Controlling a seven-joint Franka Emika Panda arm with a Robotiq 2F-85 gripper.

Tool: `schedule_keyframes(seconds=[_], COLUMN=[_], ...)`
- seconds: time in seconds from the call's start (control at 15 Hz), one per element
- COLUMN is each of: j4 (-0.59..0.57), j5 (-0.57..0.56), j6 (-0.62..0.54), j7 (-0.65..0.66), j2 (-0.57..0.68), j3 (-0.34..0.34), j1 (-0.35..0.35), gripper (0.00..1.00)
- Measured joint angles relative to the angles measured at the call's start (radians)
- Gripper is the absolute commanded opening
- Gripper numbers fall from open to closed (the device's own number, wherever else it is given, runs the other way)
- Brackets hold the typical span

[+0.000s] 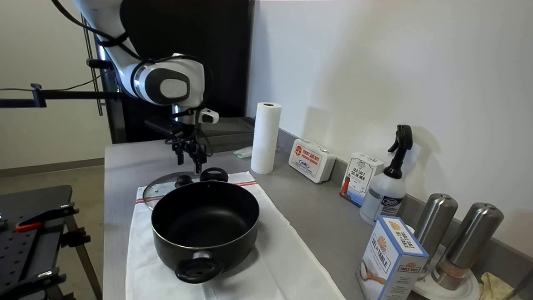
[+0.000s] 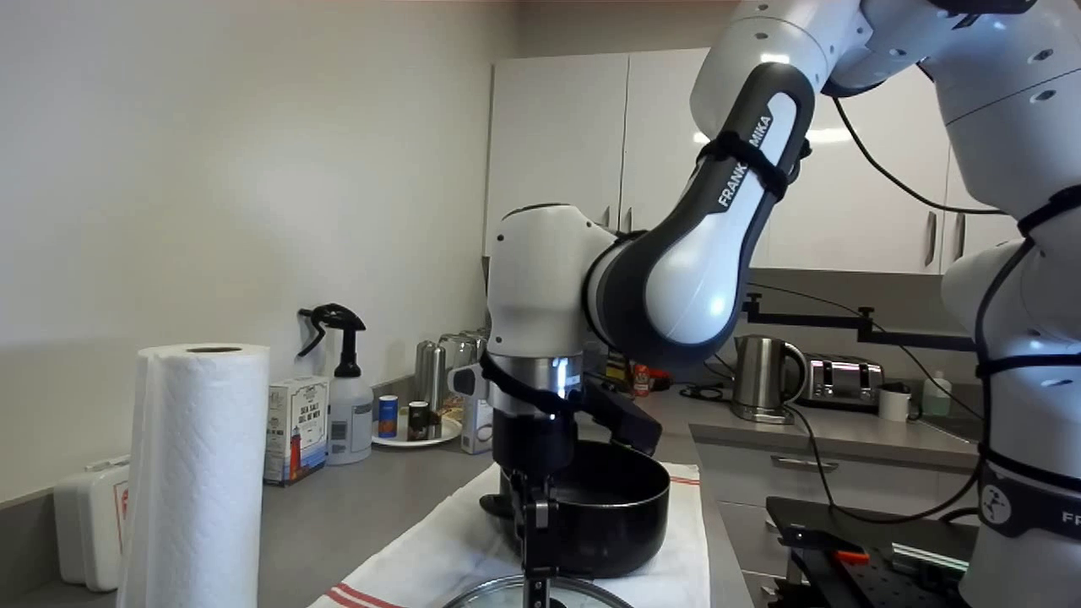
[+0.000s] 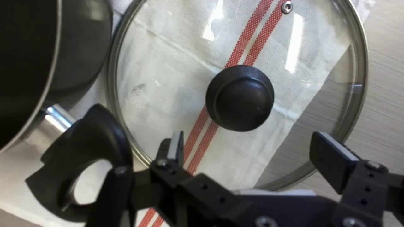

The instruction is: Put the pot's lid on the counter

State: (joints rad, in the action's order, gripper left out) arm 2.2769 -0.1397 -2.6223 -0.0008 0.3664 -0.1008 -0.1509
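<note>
Worktop [image 1: 118,216] stretched between the lid [image 3: 240,98] and the robot-side edge. The pot [image 1: 203,216] stood uncovered, its bottom bare. The claw [image 3: 247,146] hung spread.

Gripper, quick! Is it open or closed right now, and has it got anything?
Gripper: open, holding nothing, not even the lid.

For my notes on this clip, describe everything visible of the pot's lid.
The lid looks like clear glass: round, with a metal rim, a black centre knob and a small round metal fitting off-centre. It lies flat, knob up, partly on the white cloth, partly over bare grey counter, beside the pot. One pot handle is close to its rim; contact there is unclear. The open gripper above does not hold it.
</note>
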Motion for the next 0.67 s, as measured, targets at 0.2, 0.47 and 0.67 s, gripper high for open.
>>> schedule_keyframes(seconds=[0.2,0.47,0.67], j4=[0.033,0.084,0.113], j5=[0.063,0.114,0.121], j6=[0.014,0.084,0.135], j7=[-0.055,-0.107,-0.122], j2=[-0.078,-0.198,-0.276], j3=[-0.030,-0.043,-0.043], j1=[0.025,0.039,0.041], gripper=[1.00,1.00,1.00])
